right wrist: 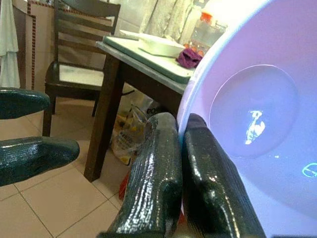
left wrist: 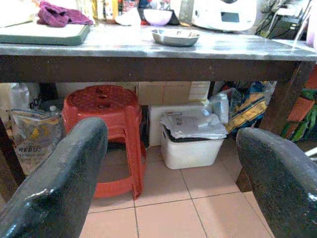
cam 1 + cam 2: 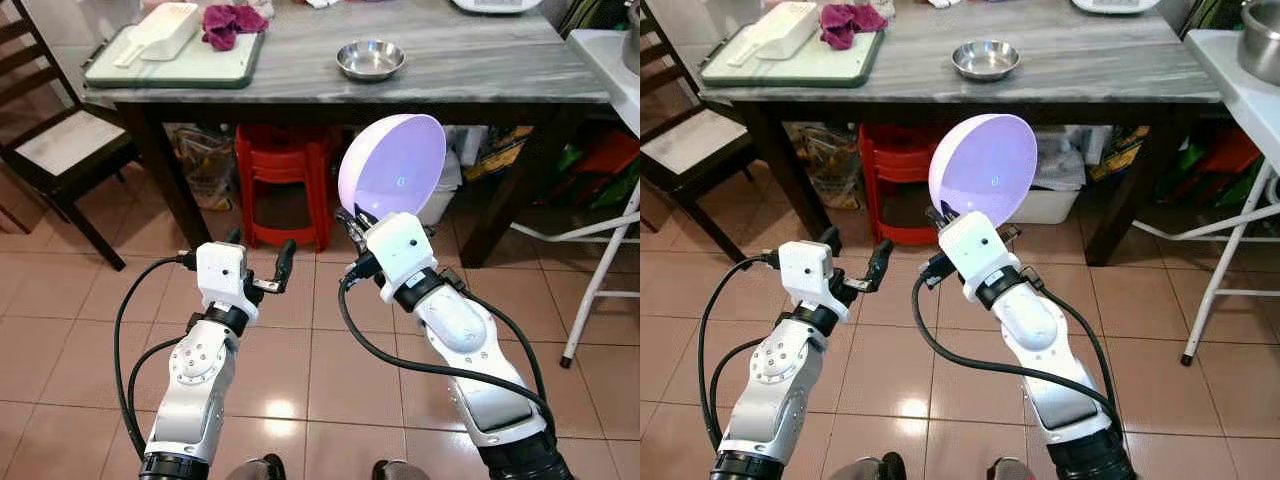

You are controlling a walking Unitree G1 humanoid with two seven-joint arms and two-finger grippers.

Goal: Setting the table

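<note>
My right gripper (image 3: 352, 220) is shut on the rim of a lilac plastic bowl (image 3: 392, 166), held upright on edge in front of the grey marble table (image 3: 480, 62). The right wrist view shows the bowl (image 1: 257, 124) pinched between the black fingers (image 1: 153, 183). My left gripper (image 3: 260, 255) is open and holds nothing, lower than the right one and to its left, above the tiled floor. A small steel bowl (image 3: 371, 59) sits on the table near its front edge.
A green tray (image 3: 170, 60) with a white container (image 3: 165, 30) and a maroon cloth (image 3: 232, 22) lies at the table's left end. Red stools (image 3: 285, 180) and a white bin (image 2: 190, 141) are under the table. A dark chair (image 3: 60, 150) stands left, a white folding table (image 3: 610, 60) right.
</note>
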